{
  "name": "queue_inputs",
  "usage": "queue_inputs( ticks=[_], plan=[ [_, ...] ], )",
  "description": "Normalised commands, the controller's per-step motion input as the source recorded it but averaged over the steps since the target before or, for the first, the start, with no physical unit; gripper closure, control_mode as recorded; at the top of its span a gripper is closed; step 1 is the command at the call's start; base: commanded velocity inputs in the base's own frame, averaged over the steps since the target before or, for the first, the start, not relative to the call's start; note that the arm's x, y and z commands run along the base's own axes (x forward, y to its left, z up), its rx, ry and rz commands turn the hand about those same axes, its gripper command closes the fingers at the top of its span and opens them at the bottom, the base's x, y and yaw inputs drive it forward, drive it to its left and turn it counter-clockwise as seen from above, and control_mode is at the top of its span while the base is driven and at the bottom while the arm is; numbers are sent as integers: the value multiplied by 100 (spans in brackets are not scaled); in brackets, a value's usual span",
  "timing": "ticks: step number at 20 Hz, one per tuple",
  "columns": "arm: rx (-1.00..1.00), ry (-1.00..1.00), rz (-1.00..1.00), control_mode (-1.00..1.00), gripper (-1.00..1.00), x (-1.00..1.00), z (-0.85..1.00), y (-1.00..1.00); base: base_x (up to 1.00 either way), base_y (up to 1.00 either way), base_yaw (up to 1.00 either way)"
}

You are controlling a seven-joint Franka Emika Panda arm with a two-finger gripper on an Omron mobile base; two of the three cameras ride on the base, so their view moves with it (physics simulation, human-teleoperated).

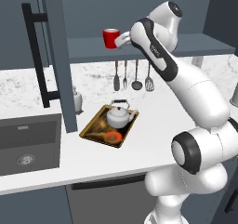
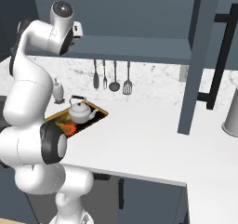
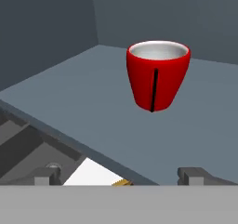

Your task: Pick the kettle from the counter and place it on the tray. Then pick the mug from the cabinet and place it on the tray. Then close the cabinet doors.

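Note:
The red mug (image 3: 158,76) stands upright on the cabinet shelf (image 3: 83,102), straight ahead of my open gripper (image 3: 121,175), apart from it, with nothing between the fingertips (image 3: 46,175). From the left base view the mug (image 1: 110,38) sits on the shelf (image 1: 88,46) just left of my hand (image 1: 123,39). The silvery kettle (image 1: 118,115) rests upright on the golden-brown tray (image 1: 95,131) on the white counter (image 1: 153,139). Kettle (image 2: 81,110) and tray (image 2: 98,114) also show to the right of the arm. Both cabinet doors (image 1: 58,56) (image 2: 197,56) stand open.
A dark sink basin (image 1: 28,144) lies left of the tray. A slim white dispenser bottle (image 1: 76,100) stands behind it. Several utensils (image 1: 132,76) hang on the back wall. A grey cylinder (image 2: 231,116) stands at the far right of the counter.

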Motion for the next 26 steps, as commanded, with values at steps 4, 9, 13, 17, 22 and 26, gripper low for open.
queue_inputs(
  ticks=[4, 9, 13, 17, 22, 26],
  plan=[
    [0, 0, 0, -100, -100, 39, 0, 0, 0, 0, 0],
    [0, 0, 0, -100, -100, 38, 0, 0, 0, 0, 0],
    [0, 0, 0, -100, -100, 32, 0, 1, 0, 0, 0],
    [0, 0, 0, -100, -100, 26, 0, 9, 0, 0, 0],
    [0, 0, 0, -100, -100, 20, 0, 16, 0, 0, 0],
    [0, 0, 0, -100, -100, 23, 0, 13, 0, 0, 0]
  ],
)
